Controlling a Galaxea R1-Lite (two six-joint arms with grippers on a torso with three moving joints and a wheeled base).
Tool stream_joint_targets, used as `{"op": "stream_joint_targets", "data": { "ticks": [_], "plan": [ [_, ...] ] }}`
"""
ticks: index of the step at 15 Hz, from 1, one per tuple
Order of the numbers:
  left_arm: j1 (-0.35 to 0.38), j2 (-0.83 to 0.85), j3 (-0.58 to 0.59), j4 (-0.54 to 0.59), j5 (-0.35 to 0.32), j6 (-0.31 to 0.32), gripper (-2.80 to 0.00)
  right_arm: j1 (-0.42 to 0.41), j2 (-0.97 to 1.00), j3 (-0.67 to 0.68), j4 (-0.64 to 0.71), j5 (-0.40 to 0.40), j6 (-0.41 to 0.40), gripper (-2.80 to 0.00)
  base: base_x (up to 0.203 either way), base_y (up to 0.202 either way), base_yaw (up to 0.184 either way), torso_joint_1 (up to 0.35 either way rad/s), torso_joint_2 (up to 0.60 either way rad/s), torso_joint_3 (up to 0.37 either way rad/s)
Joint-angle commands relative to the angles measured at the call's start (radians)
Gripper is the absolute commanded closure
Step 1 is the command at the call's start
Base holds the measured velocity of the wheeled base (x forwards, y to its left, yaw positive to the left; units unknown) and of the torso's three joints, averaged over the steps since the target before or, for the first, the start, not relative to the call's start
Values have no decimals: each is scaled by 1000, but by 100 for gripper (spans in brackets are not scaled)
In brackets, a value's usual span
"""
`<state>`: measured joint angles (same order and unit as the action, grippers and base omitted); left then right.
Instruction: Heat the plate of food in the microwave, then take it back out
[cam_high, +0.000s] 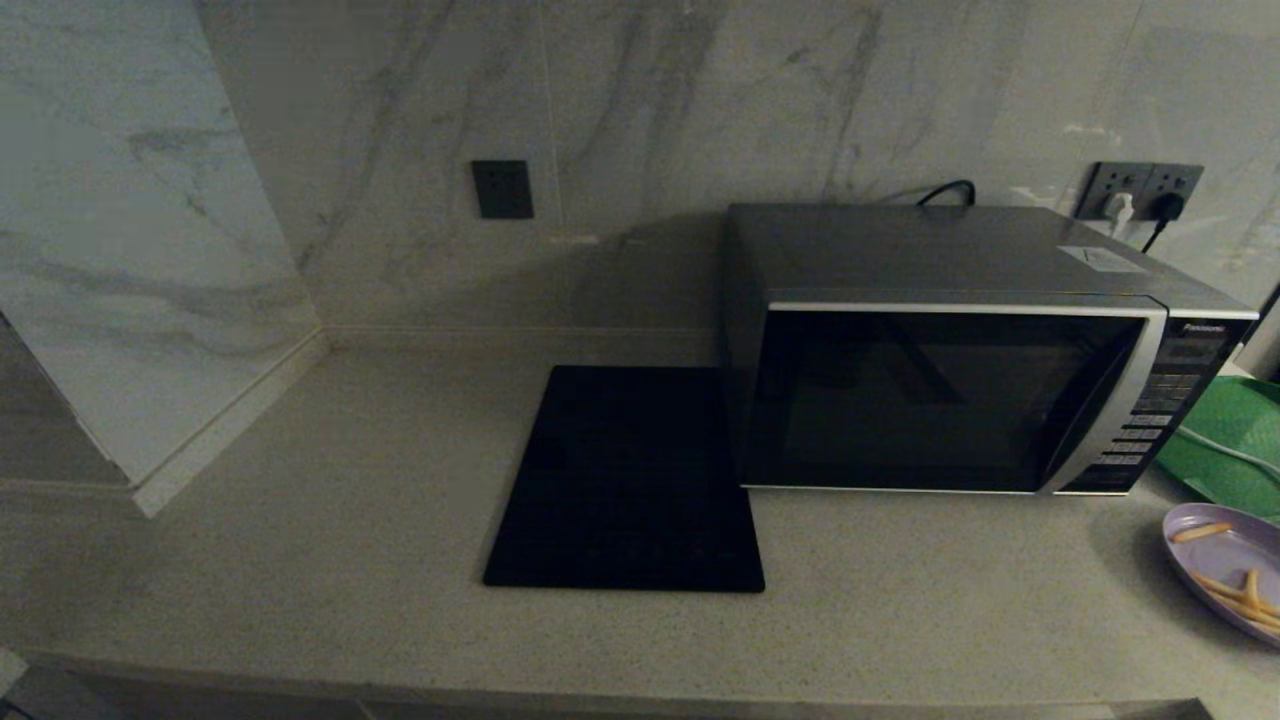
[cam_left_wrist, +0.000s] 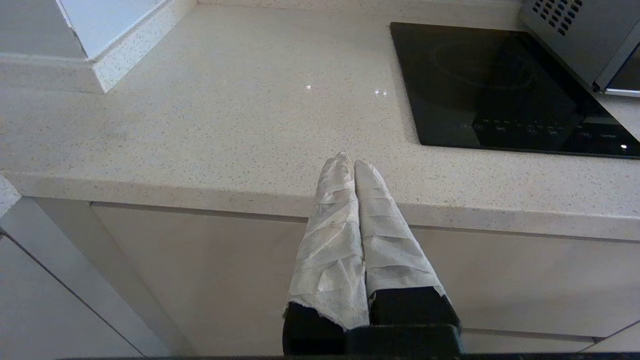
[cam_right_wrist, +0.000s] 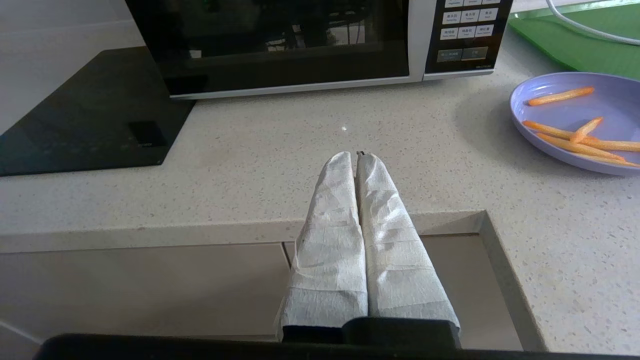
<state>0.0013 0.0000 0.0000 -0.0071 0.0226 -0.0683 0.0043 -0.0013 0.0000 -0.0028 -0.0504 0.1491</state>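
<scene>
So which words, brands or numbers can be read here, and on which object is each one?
"Panasonic": on the microwave, top right corner above the button panel; only just readable.
Button labels on that panel: too small to read.
White sticker on the microwave's top: unreadable.
Markings on the black cooktop: unreadable.

The plate of food (cam_high: 1225, 560) and green tray (cam_high: 1235, 440) are cut off by the head view's right edge

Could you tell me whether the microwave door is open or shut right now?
Shut: the microwave door sits flush with its button panel, and the plate of food lies outside on the counter.
</scene>
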Motion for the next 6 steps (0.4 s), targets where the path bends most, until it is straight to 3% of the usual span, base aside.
{"op": "stream_joint_targets", "data": {
  "ticks": [1, 6],
  "plan": [
    [1, 1, 0, -1, 0, -1, 0, 0, 1, 2, 0, 0, 1, 0, 0, 0, 0, 0, 0, 0],
    [0, 1, 0, -1, 0, -1, 0, 0, 1, 2, 0, -1, 3, 0, 0, 0, 0, 0, 0, 0]
  ]
}}
